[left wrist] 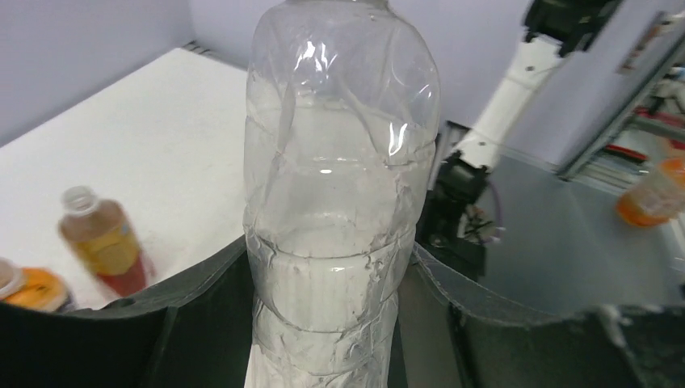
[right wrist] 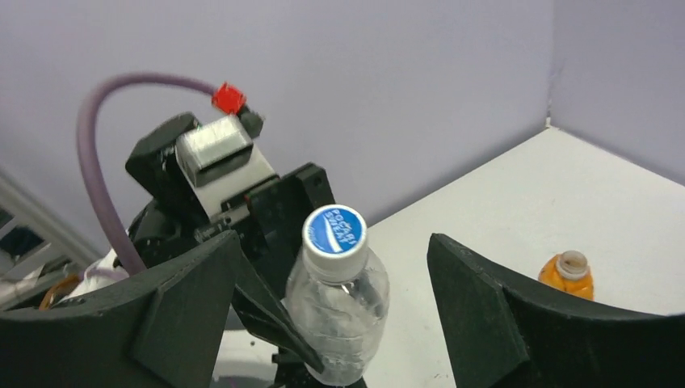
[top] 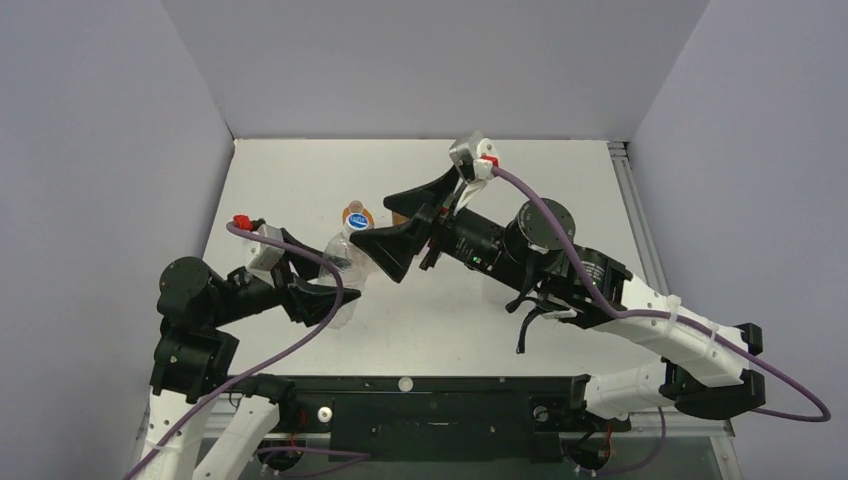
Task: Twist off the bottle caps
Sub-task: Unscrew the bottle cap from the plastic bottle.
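The fingers (right wrist: 190,311) of the right gripper (right wrist: 333,246) are held wide apart on either side of the blue cap (right wrist: 335,230). A clear gap is seen on both sides, so nothing is gripped. The cap is seated on the neck of the clear bottle (left wrist: 335,202), which is held upright in the air above the left of the white worktop (top: 520,170). Lower down, the bottle's crinkled body is clamped between the two dark fingers of the left gripper (left wrist: 331,323). An orange bottle (right wrist: 568,279) is seen just beyond it on the far side, touched by neither gripper. In the left wrist view, a reddish-brown bottle (left wrist: 103,246) with a yellow label is seen farther off on the worktop, apart from the held bottle.
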Action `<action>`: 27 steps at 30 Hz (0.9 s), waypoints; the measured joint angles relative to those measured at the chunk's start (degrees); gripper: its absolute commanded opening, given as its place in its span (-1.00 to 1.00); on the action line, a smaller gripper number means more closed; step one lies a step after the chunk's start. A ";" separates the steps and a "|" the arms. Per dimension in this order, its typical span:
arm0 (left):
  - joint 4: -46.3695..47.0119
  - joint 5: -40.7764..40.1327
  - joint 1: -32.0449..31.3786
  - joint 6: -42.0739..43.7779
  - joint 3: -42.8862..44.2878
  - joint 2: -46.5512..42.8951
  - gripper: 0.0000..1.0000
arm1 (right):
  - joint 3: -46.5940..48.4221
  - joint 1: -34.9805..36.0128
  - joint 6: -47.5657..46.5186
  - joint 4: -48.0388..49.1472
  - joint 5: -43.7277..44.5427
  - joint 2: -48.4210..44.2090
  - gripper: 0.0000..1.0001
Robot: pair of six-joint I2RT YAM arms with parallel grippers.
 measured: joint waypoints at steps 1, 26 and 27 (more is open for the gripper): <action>-1.51 -2.27 0.00 2.34 0.00 -0.15 -0.91 | 2.21 0.83 0.02 -1.33 3.39 0.50 0.55; -11.15 -23.96 0.00 23.78 -0.44 -4.61 -0.93 | 20.06 4.90 3.80 -10.93 23.76 19.19 -0.17; -11.17 -23.98 0.00 23.78 -0.46 -4.68 -0.93 | 19.98 4.87 3.85 -10.64 23.76 19.17 -0.21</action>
